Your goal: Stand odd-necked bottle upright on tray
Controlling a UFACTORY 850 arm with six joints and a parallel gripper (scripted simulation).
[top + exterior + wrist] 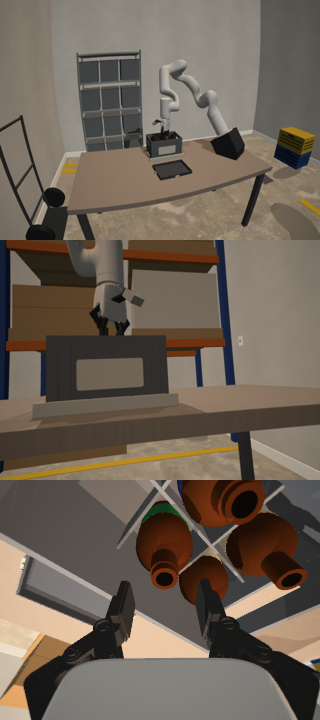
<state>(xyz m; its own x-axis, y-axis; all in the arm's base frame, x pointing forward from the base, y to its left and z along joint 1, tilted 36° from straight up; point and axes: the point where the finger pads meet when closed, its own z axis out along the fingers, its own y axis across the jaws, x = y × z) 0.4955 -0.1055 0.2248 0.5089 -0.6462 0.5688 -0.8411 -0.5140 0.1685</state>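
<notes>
A dark crate point(164, 147) stands on a grey base at the back of the table, with a flat black tray point(171, 169) in front of it. Brown bottles stand in its cells. In the wrist view a bottle with a green label point(164, 545) has its mouth between my fingers' line, a little beyond the tips. Another bottle point(202, 577) is partly hidden by the right finger. A wide-mouthed bottle point(225, 500) and a fourth one point(265, 547) stand farther back. My gripper point(164, 592) is open and empty, with its fingertips at the crate's rim point(111, 331).
The crate's wall point(105, 367) hides the bottles in the exterior view. The arm's black base block point(227, 143) sits on the table to the right. A grey shelf rack point(109, 100) stands behind the table, and a yellow and blue crate stack point(294, 147) stands on the floor at right.
</notes>
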